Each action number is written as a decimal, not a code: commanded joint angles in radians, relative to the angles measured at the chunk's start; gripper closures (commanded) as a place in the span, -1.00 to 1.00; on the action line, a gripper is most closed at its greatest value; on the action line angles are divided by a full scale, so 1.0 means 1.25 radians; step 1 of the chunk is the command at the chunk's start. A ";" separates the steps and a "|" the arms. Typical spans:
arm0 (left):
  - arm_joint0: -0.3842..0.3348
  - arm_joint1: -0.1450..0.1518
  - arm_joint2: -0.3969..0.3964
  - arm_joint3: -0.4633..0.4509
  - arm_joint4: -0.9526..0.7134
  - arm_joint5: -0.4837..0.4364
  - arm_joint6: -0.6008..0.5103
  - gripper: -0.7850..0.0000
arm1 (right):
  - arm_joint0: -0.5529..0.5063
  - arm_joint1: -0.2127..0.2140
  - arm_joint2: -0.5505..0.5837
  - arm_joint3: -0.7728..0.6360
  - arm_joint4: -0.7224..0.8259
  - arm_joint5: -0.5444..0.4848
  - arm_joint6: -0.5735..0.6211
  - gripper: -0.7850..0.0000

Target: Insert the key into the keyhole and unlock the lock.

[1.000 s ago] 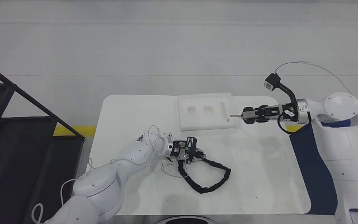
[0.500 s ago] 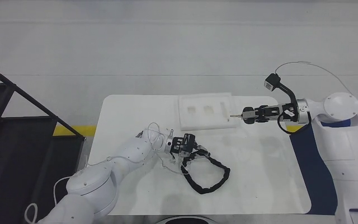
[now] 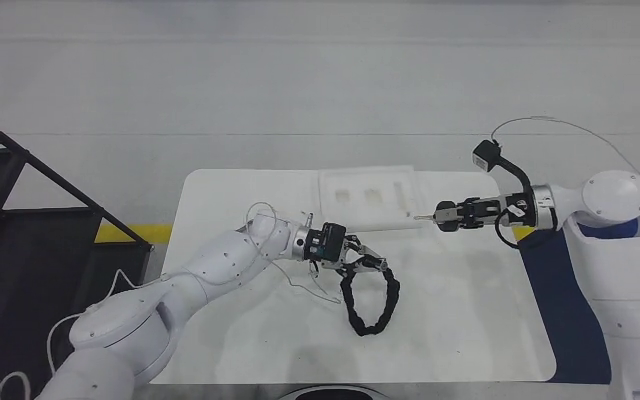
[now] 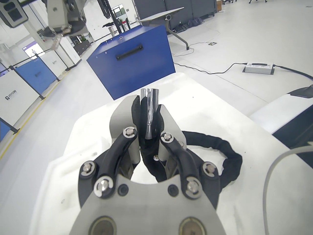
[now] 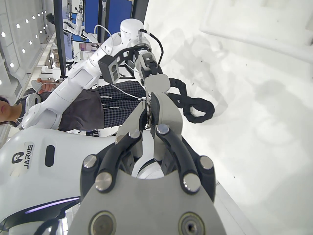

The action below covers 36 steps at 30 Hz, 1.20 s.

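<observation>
Right gripper (image 3: 445, 214) clenched on key (image 3: 427, 216), blade pointing 9 o'clock; left gripper (image 3: 366, 263) grasping lock cylinder (image 4: 149, 110) at 8 o'clock from key, well apart; axes judged unaligned.

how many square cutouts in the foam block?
2. Both sit side by side in the top of the foam block, at the far edge of the table: left cutout, right cutout. None looks hidden.
</observation>
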 commanded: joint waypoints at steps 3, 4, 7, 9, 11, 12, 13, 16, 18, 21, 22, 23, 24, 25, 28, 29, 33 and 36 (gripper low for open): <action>0.020 0.040 -0.048 -0.087 -0.018 -0.017 -0.036 1.00 | -0.034 0.025 0.015 -0.071 0.022 0.026 -0.001 1.00; 0.028 0.049 -0.063 -0.110 -0.028 -0.019 -0.045 1.00 | -0.041 0.032 0.019 -0.088 0.032 0.029 -0.001 1.00; 0.049 0.075 -0.110 -0.176 -0.053 -0.023 -0.079 1.00 | -0.061 0.054 0.037 -0.127 0.068 0.037 -0.001 1.00; 0.065 0.091 -0.140 -0.220 -0.066 -0.028 -0.103 1.00 | -0.071 0.067 0.051 -0.144 0.103 0.040 -0.001 1.00; 0.080 0.105 -0.170 -0.264 -0.076 -0.029 -0.126 1.00 | -0.082 0.078 0.059 -0.159 0.137 0.041 -0.001 1.00; 0.088 0.112 -0.185 -0.284 -0.081 -0.030 -0.137 1.00 | -0.086 0.083 0.061 -0.167 0.156 0.041 -0.001 1.00; 0.095 0.118 -0.199 -0.304 -0.085 -0.030 -0.147 1.00 | -0.091 0.088 0.063 -0.173 0.175 0.041 -0.001 1.00; 0.114 0.132 -0.235 -0.354 -0.094 -0.036 -0.174 1.00 | -0.100 0.103 0.065 -0.186 0.222 0.042 -0.001 1.00; 0.123 0.137 -0.253 -0.379 -0.099 -0.040 -0.191 1.00 | -0.103 0.112 0.066 -0.188 0.243 0.040 -0.001 1.00; 0.130 0.140 -0.272 -0.401 -0.109 -0.039 -0.209 1.00 | -0.104 0.122 0.066 -0.184 0.268 0.037 -0.001 1.00; 0.131 0.140 -0.277 -0.405 -0.113 -0.039 -0.212 1.00 | -0.104 0.124 0.065 -0.181 0.280 0.035 -0.001 1.00; 0.131 0.139 -0.281 -0.406 -0.116 -0.036 -0.215 1.00 | -0.104 0.124 0.065 -0.179 0.284 0.034 -0.001 1.00; 0.132 0.139 -0.283 -0.406 -0.119 -0.035 -0.216 1.00 | -0.104 0.124 0.065 -0.179 0.284 0.034 -0.001 1.00; 0.132 0.139 -0.283 -0.406 -0.119 -0.035 -0.216 1.00 | -0.104 0.124 0.065 -0.179 0.284 0.034 -0.001 1.00; 0.132 0.139 -0.283 -0.406 -0.119 -0.035 -0.216 1.00 | -0.104 0.124 0.065 -0.179 0.284 0.034 -0.001 1.00; 0.132 0.139 -0.283 -0.406 -0.119 -0.035 -0.216 1.00 | -0.104 0.124 0.065 -0.179 0.284 0.034 -0.001 1.00; 0.132 0.139 -0.283 -0.406 -0.119 -0.035 -0.216 1.00 | -0.104 0.124 0.065 -0.179 0.284 0.034 -0.001 1.00; 0.132 0.139 -0.283 -0.406 -0.119 -0.035 -0.216 1.00 | -0.104 0.124 0.065 -0.179 0.284 0.034 -0.001 1.00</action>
